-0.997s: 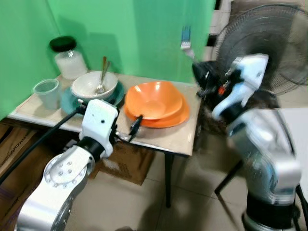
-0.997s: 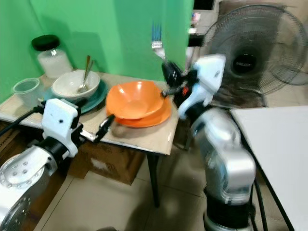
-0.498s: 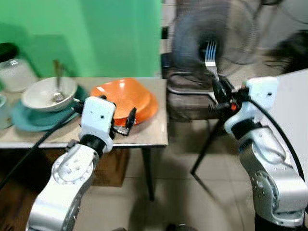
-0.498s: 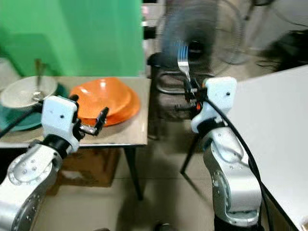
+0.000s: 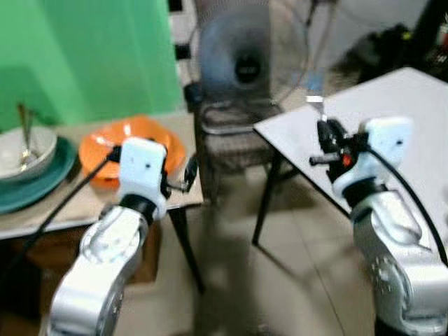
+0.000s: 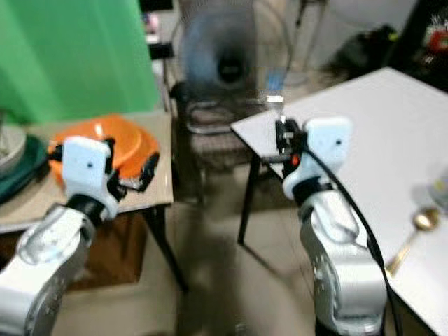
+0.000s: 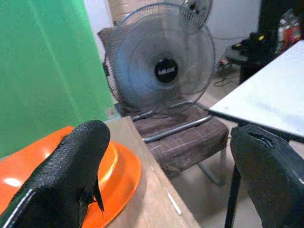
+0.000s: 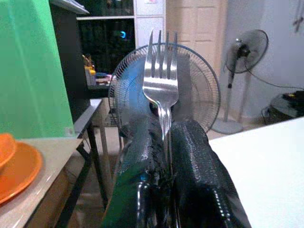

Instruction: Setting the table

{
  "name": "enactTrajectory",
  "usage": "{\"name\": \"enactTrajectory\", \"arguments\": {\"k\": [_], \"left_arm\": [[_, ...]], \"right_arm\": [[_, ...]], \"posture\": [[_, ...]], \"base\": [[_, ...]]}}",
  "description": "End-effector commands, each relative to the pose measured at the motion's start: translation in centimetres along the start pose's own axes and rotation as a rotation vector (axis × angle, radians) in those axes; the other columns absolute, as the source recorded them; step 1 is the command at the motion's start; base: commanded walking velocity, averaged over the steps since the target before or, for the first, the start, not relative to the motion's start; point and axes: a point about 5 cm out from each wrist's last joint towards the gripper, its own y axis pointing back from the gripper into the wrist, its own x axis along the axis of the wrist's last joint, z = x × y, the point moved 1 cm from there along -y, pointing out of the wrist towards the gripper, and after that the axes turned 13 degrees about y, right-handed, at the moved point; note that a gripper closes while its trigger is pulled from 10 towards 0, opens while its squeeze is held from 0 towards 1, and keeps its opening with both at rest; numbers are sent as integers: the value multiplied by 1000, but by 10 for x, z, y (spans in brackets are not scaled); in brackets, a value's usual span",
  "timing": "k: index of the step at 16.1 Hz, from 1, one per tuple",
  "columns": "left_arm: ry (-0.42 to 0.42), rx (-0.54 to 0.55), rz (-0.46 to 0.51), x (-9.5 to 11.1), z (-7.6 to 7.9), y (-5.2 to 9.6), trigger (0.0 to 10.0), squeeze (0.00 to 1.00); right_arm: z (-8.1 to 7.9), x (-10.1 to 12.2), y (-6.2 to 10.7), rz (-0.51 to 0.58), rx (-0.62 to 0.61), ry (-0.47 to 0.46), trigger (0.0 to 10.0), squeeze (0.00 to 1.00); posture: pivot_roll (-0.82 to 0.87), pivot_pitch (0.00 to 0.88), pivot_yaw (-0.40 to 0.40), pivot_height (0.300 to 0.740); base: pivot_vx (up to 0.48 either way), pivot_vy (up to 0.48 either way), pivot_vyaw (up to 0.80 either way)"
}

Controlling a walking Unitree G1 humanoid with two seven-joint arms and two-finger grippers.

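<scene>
Carrying stage, placement outstanding: right gripper (image 8: 166, 142) clamped on upright fork (image 8: 160, 85), raised just short of the white table (image 6: 392, 133) edge, 1 gold spoon (image 6: 413, 231) already laid beyond; left gripper (image 7: 166, 171) spread wide, empty, beside orange bowls (image 5: 129, 140) awaiting transfer.

A silver fork (image 8: 161, 90) is held upright, tines up, its handle pinched between the two black fingers of the right claw (image 8: 166, 142), over the near corner of the white worktop (image 5: 392, 98). An orange bowl (image 5: 126, 140) is nested on an orange plate (rim just visible) on the beige worktop (image 5: 84, 206) to the left.
</scene>
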Motion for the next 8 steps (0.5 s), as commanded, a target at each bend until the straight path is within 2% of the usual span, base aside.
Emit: {"name": "enactTrajectory", "arguments": {"k": [1, 2, 5, 8], "left_arm": [[25, 20, 0, 0, -2, 0, 10000, 0], [42, 29, 15, 3, -3, 0, 10000, 0], [12, 53, 24, 2, -7, -2, 10000, 0], [33, 74, 40, 4, -9, -5, 10000, 0]], "right_arm": [[-6, 4, -1, 10, 27, -5, 10000, 0], [-6, 3, -3, 3, 22, 12, 10000, 0], [-4, -9, -5, -61, 9, 11, 10000, 0], [-2, -9, -8, -76, 2, 33, 10000, 0]], "posture": [[-62, 64, 18, 740], [-61, 62, 16, 740], [-61, 56, 6, 740], [-79, 60, 0, 740]], "base": [[0, 0, -800], [0, 0, -800], [0, 0, -800], [0, 0, -800]]}}
